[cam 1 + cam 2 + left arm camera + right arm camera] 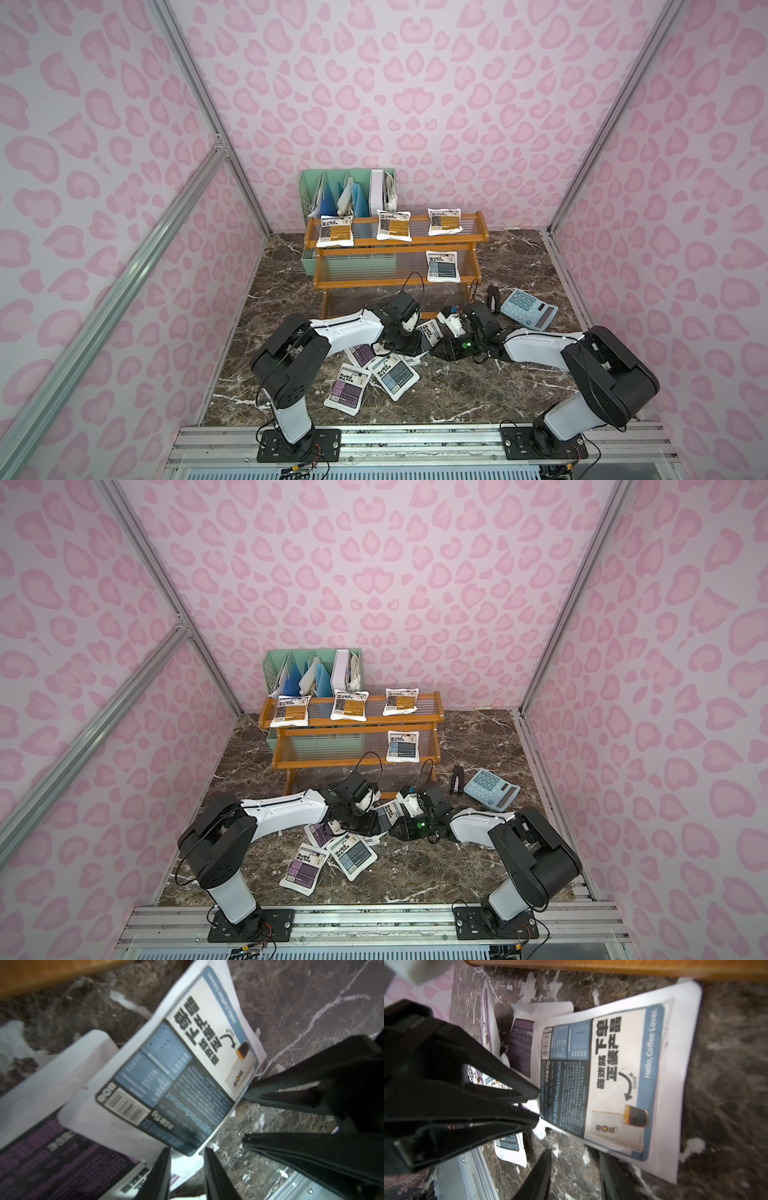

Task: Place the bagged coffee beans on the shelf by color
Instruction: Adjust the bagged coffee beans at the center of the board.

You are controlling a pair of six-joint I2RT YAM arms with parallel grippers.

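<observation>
Left gripper is open at the blue-grey pouch (pixel 176 1076), which is pointing lengthwise away, label up; right gripper (pixel 245 1118) is gaping alongside.

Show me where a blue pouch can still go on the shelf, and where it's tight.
Middle tier is bare from its left end up to the blue pouch. Top tier is taken by three orange pouches. On the marble, the loose pile between the arms is crowded; right of it are a stapler and a calculator.
</observation>
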